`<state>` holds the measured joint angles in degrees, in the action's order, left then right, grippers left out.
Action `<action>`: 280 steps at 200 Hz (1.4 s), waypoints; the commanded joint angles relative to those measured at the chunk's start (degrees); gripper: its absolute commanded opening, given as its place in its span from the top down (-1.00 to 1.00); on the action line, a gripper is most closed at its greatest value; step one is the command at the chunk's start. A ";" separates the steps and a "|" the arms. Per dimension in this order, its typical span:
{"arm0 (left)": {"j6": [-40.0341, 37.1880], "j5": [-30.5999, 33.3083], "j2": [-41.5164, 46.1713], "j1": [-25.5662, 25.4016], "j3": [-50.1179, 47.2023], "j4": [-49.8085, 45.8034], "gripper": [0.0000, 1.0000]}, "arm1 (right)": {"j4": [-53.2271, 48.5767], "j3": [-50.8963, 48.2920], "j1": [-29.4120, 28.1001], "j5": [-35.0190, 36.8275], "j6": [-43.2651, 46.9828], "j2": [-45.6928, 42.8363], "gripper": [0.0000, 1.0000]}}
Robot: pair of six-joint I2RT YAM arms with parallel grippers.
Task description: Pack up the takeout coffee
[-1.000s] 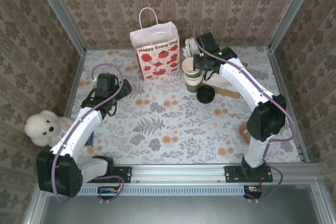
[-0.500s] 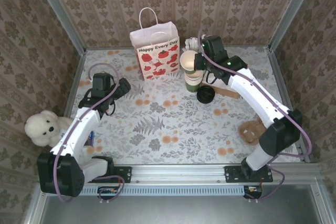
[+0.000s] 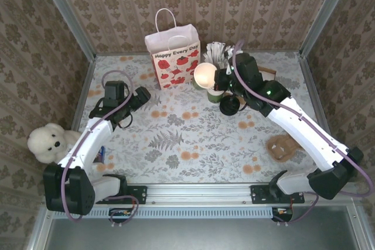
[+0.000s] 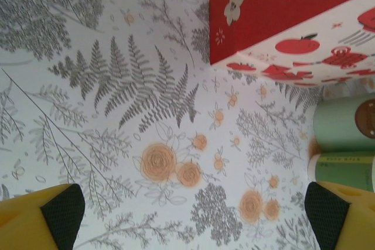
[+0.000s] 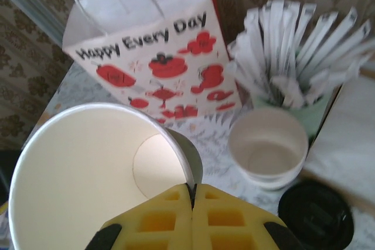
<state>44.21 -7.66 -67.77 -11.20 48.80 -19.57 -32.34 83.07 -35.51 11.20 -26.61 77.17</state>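
The cup (image 3: 205,75) is held up in the right gripper (image 5: 192,196), clear of the desk (image 3: 176,150) as far as I can judge. The gripper's two yellow fingers are clenched on the near rim with the paper wall caught between them. From above, the cup sits at 9 o'clock from that gripper. The bag (image 3: 173,57) stands at about 10 o'clock from the cup, near but not touching, and that short line from cup to bag mouth is what packing turns on. First, though, I judge the cup wants its lid (image 3: 229,105), which lies loose on the desk at about 4 o'clock from the cup. It is just past the stack (image 3: 215,92) of spare cups at 5 o'clock. The cup's long axis runs roughly toward the overhead camera, mouth up, so the whole open circle and the floor inside show; whether it is tipped a little I cannot tell. The right arm is plainly the nearer one. The left gripper (image 3: 139,96) lies well apart, between 8 and 9 o'clock from the cup, released, with its pads spread wide over bare desk near the bag's foot. The cup is small and made of paper, cream inside, with a thin rim, empty and with no lid on. A pinch on one side of so thin a wall could let it swing or dent, so a slow move seems wise.
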 commanded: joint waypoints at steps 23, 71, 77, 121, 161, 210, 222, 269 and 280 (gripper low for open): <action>2.43 -8.58 -0.28 -2.78 -0.28 -0.52 -1.00 | -0.80 -8.03 -4.41 -0.97 -6.11 0.77 1.00; 5.31 -6.57 -0.06 -9.61 -0.68 -0.72 -1.00 | -0.82 -11.10 -5.76 -2.37 -6.55 6.98 1.00; 6.62 -8.41 -0.37 -9.66 -1.73 -0.37 -1.00 | 0.08 -11.71 -6.04 -2.94 -6.76 7.57 1.00; 8.93 -7.18 0.18 -10.32 -3.94 -3.95 -1.00 | 4.50 -11.76 -9.26 0.90 -7.13 13.70 1.00; 5.32 -3.73 2.57 -10.88 -2.51 -7.12 -1.00 | 4.73 -11.49 -10.11 1.96 -9.18 17.69 1.00; 1.15 -3.47 1.15 -12.21 -0.27 -9.49 -1.00 | 3.25 -11.08 -10.10 2.17 -9.42 19.35 1.00; 1.22 -3.25 1.01 -12.48 -0.17 -8.99 -1.00 | 2.92 -11.17 -10.06 2.49 -9.81 19.35 1.00; 0.63 -3.46 0.48 -12.53 0.74 -6.67 -1.00 | 1.90 -10.49 -10.15 2.68 -9.60 18.87 0.80; 0.77 -3.50 0.44 -12.57 0.94 -6.40 -1.00 | 1.85 -10.04 -10.17 2.77 -9.64 18.57 0.77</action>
<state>46.44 -11.73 -66.81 -23.55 47.29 -27.24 -28.67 71.09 -45.63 12.12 -35.81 95.88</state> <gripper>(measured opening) 0.992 0.101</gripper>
